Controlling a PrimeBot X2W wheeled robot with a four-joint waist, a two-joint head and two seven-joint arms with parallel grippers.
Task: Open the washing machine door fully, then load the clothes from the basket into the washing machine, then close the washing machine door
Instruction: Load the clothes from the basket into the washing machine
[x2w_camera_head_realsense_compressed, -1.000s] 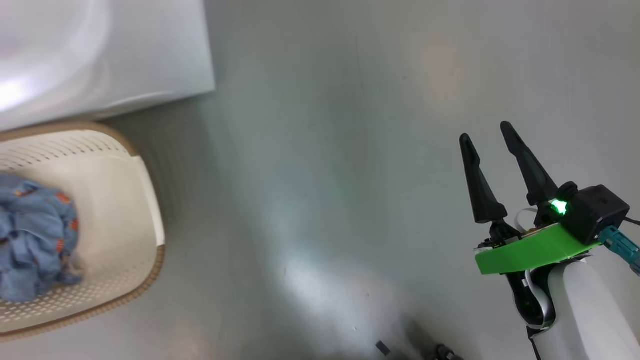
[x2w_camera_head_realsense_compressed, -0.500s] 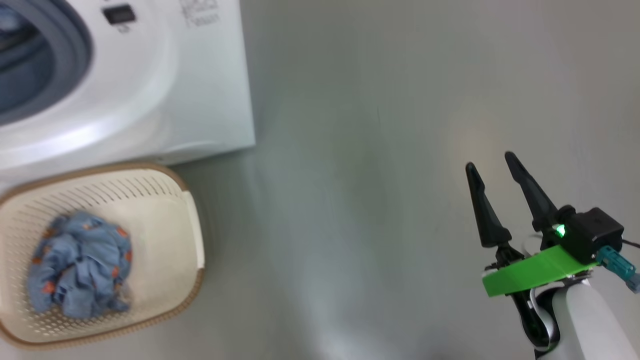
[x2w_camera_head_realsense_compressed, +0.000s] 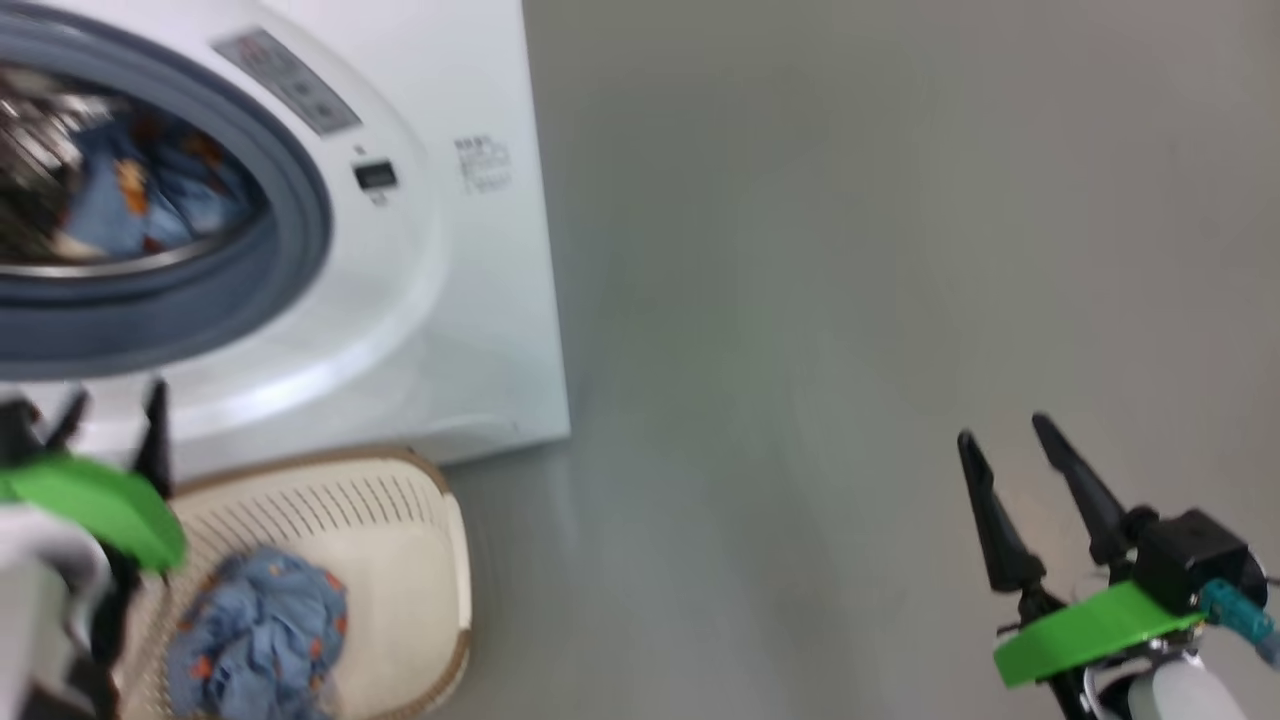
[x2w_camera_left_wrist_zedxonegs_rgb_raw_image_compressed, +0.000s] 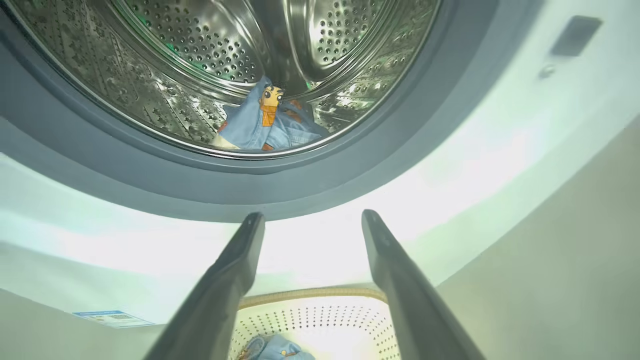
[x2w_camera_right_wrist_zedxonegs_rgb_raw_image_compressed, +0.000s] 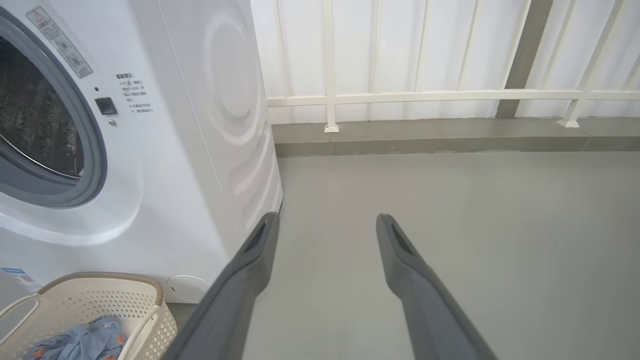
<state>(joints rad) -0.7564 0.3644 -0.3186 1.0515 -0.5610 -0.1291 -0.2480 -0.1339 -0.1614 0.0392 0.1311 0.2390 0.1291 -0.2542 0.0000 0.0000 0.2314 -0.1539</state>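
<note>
washing machine (x2w_camera_head_realsense_compressed: 440, 300): big white front loader sitting on the grey floor (x2w_camera_head_realsense_compressed: 850, 250). Its round opening is uncovered, so you look straight into the steel drum (x2w_camera_left_wrist_zedxonegs_rgb_raw_image_compressed: 200, 50) past the grey gasket (x2w_camera_left_wrist_zedxonegs_rgb_raw_image_compressed: 125, 175).
clothes, first bundle (x2w_camera_left_wrist_zedxonegs_rgb_raw_image_compressed: 260, 130): light blue stuff with an orange cartoon figure on it, lying at the bottom of the drum, just behind the gasket lip.
clothes, second bundle (x2w_camera_head_realsense_compressed: 255, 640): same blue fabric with orange bits, crumpled up inside the basket.
basket (x2w_camera_head_realsense_compressed: 400, 510): cream, perforated, brown rim, parked on the floor right up against the foot of the machine, below the opening.
left gripper (x2w_camera_head_realsense_compressed: 112, 405): jaws spread wide with nothing between them. It hangs over the left side of the basket and points at the white front panel just under the gasket. The head view is kinda blurry here, tbh.
right gripper (x2w_camera_head_realsense_compressed: 1003, 432): jaws wide apart too, empty, out over bare floor, well off to the right of the machine and basket.
blue label (x2w_camera_left_wrist_zedxonegs_rgb_raw_image_compressed: 112, 318): low on the machine's front, near the floor.
railing (x2w_camera_right_wrist_zedxonegs_rgb_raw_image_compressed: 425, 95): white bars along the far wall, behind the machine.
</note>
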